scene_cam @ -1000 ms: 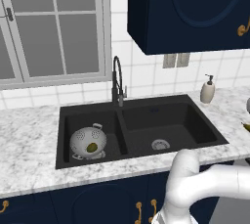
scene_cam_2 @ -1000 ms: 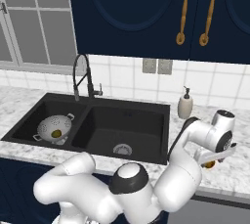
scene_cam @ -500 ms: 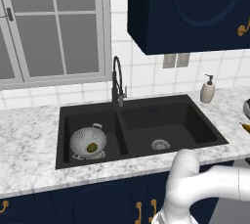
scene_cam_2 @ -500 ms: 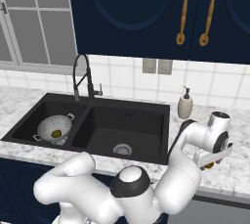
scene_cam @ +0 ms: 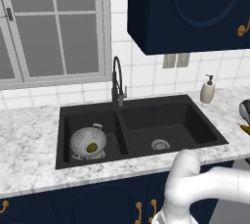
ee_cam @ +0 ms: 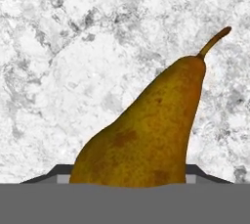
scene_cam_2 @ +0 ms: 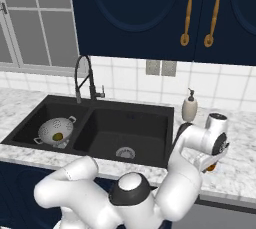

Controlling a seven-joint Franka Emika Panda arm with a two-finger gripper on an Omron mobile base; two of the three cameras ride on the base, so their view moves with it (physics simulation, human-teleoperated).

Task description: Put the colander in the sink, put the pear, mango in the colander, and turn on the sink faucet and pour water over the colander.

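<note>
The pear [ee_cam: 146, 130] lies on the white-grey marble counter [ee_cam: 73, 61], to the right of the sink [scene_cam: 185, 120]. In the hand view it is brown-green with darker blotches, its stem pointing to the upper right, and its broad end sits between the two dark finger tips [ee_cam: 53, 171] of the gripper [ee_cam: 129, 174]. Whether the jaws press on the pear or stand free of it cannot be told (the contact line is hidden at the bottom edge).

The colander [scene_cam: 88, 141] sits in the left basin, with a yellow-green mango [scene_cam: 91, 146] inside it. The sink faucet [scene_cam: 117, 82] stands behind the divider between the two basins. A soap dispenser [scene_cam_2: 189, 106] stands on the counter behind the sink's right end, near the robot's wrist.
</note>
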